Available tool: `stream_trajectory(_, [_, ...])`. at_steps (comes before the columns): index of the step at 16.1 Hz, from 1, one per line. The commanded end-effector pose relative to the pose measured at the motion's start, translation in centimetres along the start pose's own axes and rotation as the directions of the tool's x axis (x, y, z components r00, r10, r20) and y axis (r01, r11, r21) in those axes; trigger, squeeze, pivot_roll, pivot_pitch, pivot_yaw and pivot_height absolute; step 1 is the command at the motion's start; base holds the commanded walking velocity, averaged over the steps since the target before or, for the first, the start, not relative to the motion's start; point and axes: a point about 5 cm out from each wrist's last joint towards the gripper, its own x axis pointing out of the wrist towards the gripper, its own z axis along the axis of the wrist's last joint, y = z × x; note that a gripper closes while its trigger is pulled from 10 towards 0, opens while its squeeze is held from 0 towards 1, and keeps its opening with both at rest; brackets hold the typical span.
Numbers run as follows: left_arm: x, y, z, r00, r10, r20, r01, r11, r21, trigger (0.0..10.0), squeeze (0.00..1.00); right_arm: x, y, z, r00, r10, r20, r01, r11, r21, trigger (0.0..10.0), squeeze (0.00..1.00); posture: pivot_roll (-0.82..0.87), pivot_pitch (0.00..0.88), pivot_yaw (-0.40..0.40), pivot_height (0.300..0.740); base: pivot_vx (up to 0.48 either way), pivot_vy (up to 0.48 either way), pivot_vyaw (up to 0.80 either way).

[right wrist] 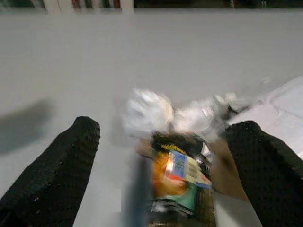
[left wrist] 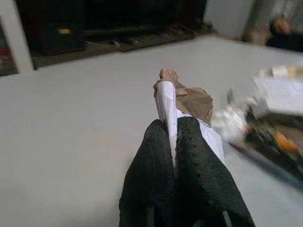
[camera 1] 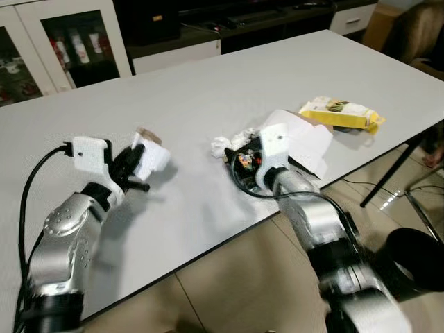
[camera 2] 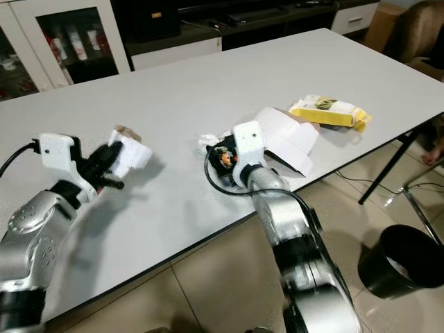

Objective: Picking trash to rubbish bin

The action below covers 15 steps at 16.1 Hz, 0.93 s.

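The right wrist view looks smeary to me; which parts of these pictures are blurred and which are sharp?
Right wrist view: the colourful wrapper and crumpled tissue are smeared, while the open right claw reads clearer. Left wrist view: the paper scrap is sharp, the background soft. Eye views: the right forearm is blurred.

Surface: I see a white table (camera 1: 208,104).
On it: crumpled tissue (camera 1: 223,144), snack wrapper (right wrist: 182,177), yellow wet-wipes pack (camera 1: 341,114).

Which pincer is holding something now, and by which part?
The left pincer grips the white paper scrap by its lower edge; the right pincer is open, holding nothing.
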Motion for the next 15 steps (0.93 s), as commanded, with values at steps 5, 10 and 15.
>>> stream_trajectory(5, [-0.6, -1.2, 1.1, 0.998, -0.052, -0.023, 0.053, 0.997, 0.060, 0.0, 0.00, 1.1, -0.8, -1.5, 0.985, -0.064, -0.158, 0.067, 0.998, 0.015, 10.0, 0.00, 0.01, 0.000, 0.010, 0.740, 0.000, 0.000, 0.00])
stream_trajectory(10, [-0.2, -1.7, 1.4, 0.996, -0.083, -0.040, 0.086, 0.994, 0.068, 0.0, 0.00, 0.9, -1.1, -3.9, 0.956, -0.092, -0.279, 0.105, 0.994, 0.033, 10.0, 0.00, 0.00, 0.000, 0.021, 0.740, 0.000, 0.000, 0.00])
stream_trajectory(15, [0.1, -2.2, 1.1, 0.994, -0.102, -0.051, 0.105, 0.993, 0.060, 0.0, 0.00, 0.9, -1.2, -4.8, 0.953, -0.102, -0.286, 0.119, 0.992, 0.040, 10.0, 0.00, 0.01, 0.000, 0.032, 0.740, 0.000, 0.000, 0.00])
